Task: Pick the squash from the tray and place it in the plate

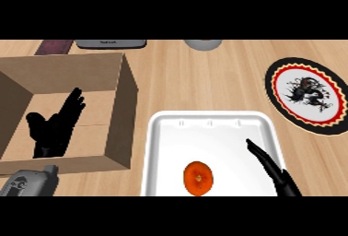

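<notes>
- The squash (198,178) lies in the white tray (170,138), low in it, near the tray's near edge, untouched
- The right robot hand (272,167) reaches over the tray's right side with fingers straight and holding nothing; the squash sits to its left and a little nearer the robot, apart from it
- The left robot hand (55,125) rests open, fingers up, over the cardboard box (125,92) (farther off, so the right is the nearer one)
- The plate (275,76) waits on the worktop (204,78), beyond the tray to the right
</notes>
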You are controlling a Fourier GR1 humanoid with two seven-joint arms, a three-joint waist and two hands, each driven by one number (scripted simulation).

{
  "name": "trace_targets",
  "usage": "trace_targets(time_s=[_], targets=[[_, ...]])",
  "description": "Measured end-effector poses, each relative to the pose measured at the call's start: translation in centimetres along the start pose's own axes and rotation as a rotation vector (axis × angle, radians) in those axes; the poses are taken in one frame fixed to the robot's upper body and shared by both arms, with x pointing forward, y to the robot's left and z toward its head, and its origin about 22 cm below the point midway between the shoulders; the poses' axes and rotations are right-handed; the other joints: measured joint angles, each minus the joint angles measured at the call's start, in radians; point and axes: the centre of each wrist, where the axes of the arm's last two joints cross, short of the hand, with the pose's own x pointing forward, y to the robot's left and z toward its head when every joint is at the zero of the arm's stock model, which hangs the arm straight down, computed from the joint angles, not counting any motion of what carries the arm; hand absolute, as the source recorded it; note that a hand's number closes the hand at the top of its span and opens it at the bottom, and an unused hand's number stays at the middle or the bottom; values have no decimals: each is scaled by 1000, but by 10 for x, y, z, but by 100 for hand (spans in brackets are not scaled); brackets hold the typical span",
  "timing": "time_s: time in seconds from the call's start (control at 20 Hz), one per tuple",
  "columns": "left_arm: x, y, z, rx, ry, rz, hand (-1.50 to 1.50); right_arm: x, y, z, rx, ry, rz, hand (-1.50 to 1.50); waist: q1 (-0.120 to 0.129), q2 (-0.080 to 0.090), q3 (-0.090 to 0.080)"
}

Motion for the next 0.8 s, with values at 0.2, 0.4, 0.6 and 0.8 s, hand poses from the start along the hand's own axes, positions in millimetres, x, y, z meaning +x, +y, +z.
trace_targets(time_s=[0.2,0.4,0.6,0.8], targets=[[3,-3,3,-5,-1,1,0,19,4,-3,47,35,67,-150,6,1,0],[1,-2,1,-4,-3,-1,0,38,3,-3,120,89,117,-150,6,1,0],[6,2,-5,-8,-10,-2,0,47,14,-10,206,149,185,-150,8,2,0],[9,4,-5,-13,-14,-4,0,54,17,-24,254,199,282,-150,11,1,0]])
